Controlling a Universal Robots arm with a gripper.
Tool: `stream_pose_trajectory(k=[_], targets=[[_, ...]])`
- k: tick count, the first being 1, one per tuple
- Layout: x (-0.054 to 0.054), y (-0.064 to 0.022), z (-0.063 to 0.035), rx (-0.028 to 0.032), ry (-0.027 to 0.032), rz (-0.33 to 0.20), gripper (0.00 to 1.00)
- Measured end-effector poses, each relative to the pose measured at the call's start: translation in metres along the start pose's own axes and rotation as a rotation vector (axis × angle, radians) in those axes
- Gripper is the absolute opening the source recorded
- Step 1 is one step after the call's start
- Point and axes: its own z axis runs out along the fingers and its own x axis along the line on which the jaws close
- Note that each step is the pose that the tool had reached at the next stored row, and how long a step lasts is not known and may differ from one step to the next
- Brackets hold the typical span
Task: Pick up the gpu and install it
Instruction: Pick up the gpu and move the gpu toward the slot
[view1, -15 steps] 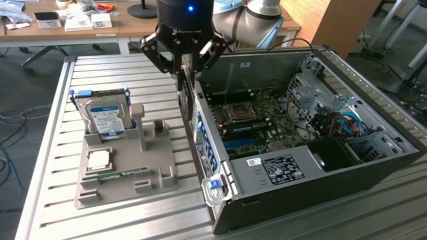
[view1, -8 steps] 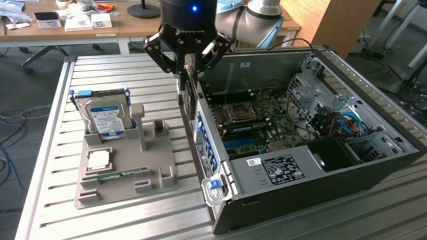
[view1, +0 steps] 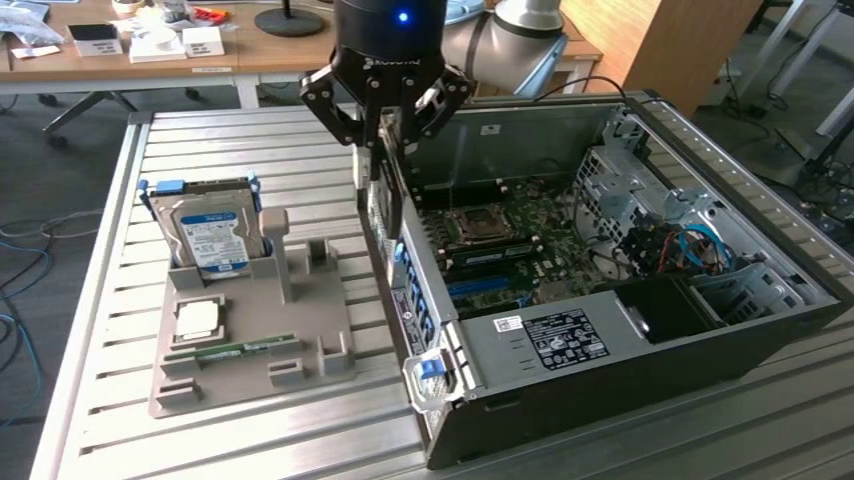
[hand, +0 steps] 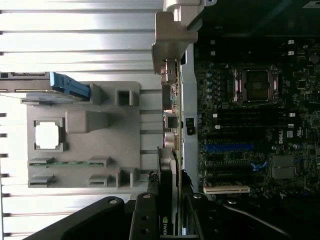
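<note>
The end effector (view1: 387, 125) hangs over the edge of the open computer case (view1: 747, 300) on the exterior view's left. Its fingers (view1: 358, 118) are closed partway on the gpu (view1: 383, 175), gripping the card by its two flat faces. The card hangs on edge below the fingers, long side down. It runs along the case's wall, with the grey parts fixture (view1: 287, 320) on one side and the motherboard (view1: 521, 230) on the other. Whether it touches that wall cannot be told.

In the wrist view the gpu (hand: 170, 165) shows edge-on, reaching away from the end effector (hand: 171, 210) to its silver end bracket (hand: 172, 35). It sits beside the motherboard (hand: 250, 125), not in the blue expansion slot (hand: 229, 147) or the white one (hand: 226, 189). The CPU socket (hand: 257, 85) lies bare further along the board.

On the slatted aluminium worktop (view1: 267, 150) the fixture (hand: 125, 150) carries a hard drive (view1: 211, 235) standing upright in a blue-edged carrier. A processor chip (view1: 198, 320) lies flat in a square pocket, and a narrow green RAM stick (view1: 240, 350) rests in a groove just beside it. A wooden desk (view1: 160, 62) with small boxes stands behind the worktop.
</note>
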Motion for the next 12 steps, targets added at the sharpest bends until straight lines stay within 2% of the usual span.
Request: stream_pose_trajectory(k=[12], targets=[[-0.024,0.0014,0.0005,0.0001,0.0,0.0,0.27]])
